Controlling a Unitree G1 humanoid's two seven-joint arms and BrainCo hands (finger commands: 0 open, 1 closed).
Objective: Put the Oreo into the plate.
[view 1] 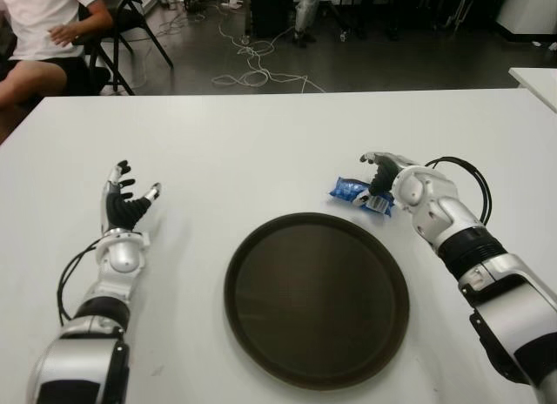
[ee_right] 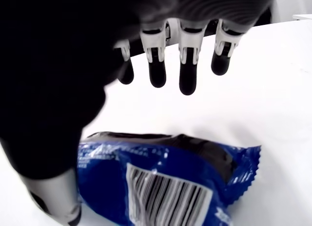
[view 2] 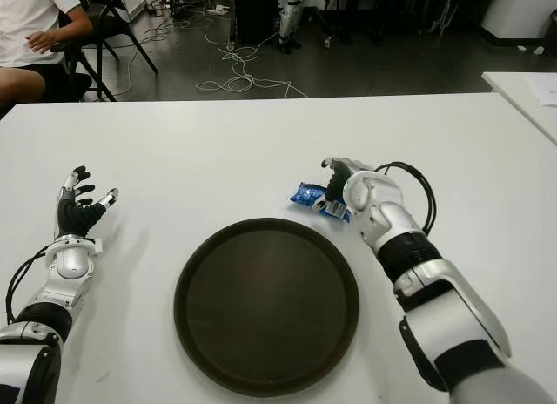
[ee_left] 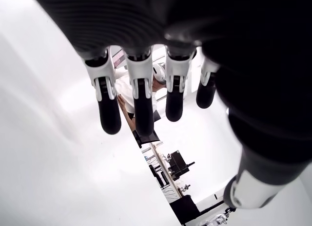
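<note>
A blue Oreo packet [view 1: 351, 191] lies on the white table [view 1: 261, 143] just beyond the far right rim of the round dark plate [view 1: 317, 299]. My right hand [view 1: 376, 179] is right over the packet's right end. In the right wrist view its fingers [ee_right: 187, 75] stretch out above the packet [ee_right: 165, 182], and the thumb [ee_right: 53, 197] is beside the packet's edge. The hand is open, not clamped on the packet. My left hand [view 1: 129, 195] shows open on the left side of the table, well left of the plate, holding nothing.
A person [view 1: 43, 30] sits on a chair past the table's far left corner. Cables [view 1: 252, 69] lie on the floor behind the table. A second white table's corner [view 1: 535, 77] shows at the far right.
</note>
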